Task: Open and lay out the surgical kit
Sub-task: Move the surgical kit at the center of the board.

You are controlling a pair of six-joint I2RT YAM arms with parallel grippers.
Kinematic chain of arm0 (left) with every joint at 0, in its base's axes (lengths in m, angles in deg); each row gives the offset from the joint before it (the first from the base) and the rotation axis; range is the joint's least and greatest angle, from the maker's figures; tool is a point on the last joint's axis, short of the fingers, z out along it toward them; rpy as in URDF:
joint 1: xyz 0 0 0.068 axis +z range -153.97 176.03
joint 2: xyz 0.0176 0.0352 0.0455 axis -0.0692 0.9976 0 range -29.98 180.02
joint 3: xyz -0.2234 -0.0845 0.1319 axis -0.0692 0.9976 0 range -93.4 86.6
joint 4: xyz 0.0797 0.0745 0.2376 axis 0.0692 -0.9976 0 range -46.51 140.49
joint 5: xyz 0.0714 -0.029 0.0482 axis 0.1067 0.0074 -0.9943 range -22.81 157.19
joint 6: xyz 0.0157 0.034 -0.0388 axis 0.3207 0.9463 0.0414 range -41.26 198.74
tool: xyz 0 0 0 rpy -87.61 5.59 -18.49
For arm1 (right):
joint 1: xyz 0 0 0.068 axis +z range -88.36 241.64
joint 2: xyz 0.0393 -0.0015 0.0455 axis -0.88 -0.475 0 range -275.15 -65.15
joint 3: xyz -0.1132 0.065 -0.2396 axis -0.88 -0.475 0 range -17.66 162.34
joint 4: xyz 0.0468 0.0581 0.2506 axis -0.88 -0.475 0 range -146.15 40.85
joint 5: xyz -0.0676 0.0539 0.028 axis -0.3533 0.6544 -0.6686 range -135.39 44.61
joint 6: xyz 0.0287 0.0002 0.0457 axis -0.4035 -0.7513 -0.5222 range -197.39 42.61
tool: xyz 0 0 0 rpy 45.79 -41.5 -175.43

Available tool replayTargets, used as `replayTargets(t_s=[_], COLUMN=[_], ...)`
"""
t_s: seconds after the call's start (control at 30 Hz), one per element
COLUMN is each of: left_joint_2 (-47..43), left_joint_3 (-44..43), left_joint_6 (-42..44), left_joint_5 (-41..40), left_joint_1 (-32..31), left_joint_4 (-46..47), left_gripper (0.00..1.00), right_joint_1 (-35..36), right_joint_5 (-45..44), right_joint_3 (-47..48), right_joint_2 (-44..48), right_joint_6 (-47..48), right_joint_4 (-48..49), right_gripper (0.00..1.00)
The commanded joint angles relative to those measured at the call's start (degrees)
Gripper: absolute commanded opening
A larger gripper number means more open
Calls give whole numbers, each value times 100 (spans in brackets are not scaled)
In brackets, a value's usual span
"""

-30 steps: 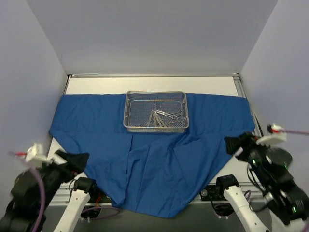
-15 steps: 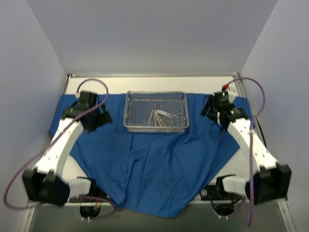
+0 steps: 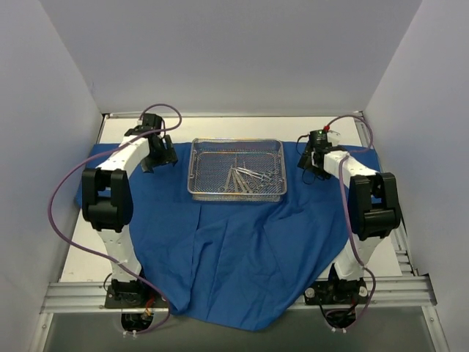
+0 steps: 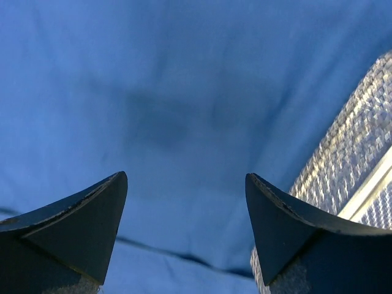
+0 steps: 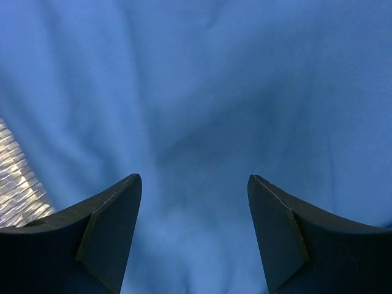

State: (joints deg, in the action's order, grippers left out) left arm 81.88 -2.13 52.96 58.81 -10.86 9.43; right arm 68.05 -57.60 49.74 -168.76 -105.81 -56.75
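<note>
Left arm [image 3: 126, 155] and right arm [image 3: 343, 164] now flank the tray [image 3: 236, 195], jaws released over the cloth [image 3: 234, 249].

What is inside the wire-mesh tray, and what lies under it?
Inside the wire-mesh tray, steel instruments lie piled right of centre; they overlap, so their count is unclear. The left part shows bare mesh. Under it lies the blue cloth; the table beneath is covered.

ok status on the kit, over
Left gripper open over blue wrap, left of wire-mesh tray. Right gripper open over wrap, right of tray. Instruments in tray. Nothing in the way.
</note>
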Motion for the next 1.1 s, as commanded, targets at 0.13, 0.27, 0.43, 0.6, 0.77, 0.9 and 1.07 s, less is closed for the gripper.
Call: replayTargets(t_s=[0.13, 0.27, 0.43, 0.6, 0.77, 0.9, 1.07], left_joint_2=[600, 837, 1066, 1295, 1418, 1480, 1567], left_joint_3=[-479, -426, -408, -452, -531, -637, -795], left_joint_6=[354, 398, 433, 451, 495, 521, 548], left_joint_5=[-111, -146, -269, -410, -410, -410, -383], left_joint_1=[74, 74, 39, 4, -13, -22, -22], left_joint_4=[177, 133, -42, -122, -236, -359, -456], left_gripper=[86, 86, 86, 77, 53, 33, 11], right_joint_1=[-299, -378, -395, -422, -448, -492, -536], right_joint_5=[-177, -115, -36, 8, 69, 131, 184], right_joint_3=[-7, -113, -86, -113, -148, -139, -52], right_joint_2=[-335, -449, -792, -1081, -1188, -1231, -1302], right_joint_6=[127, 162, 232, 215, 258, 276, 311], right_joint_4=[118, 179, 109, 39, -14, -58, -93], right_gripper=[68, 71, 72, 70, 60, 41, 20])
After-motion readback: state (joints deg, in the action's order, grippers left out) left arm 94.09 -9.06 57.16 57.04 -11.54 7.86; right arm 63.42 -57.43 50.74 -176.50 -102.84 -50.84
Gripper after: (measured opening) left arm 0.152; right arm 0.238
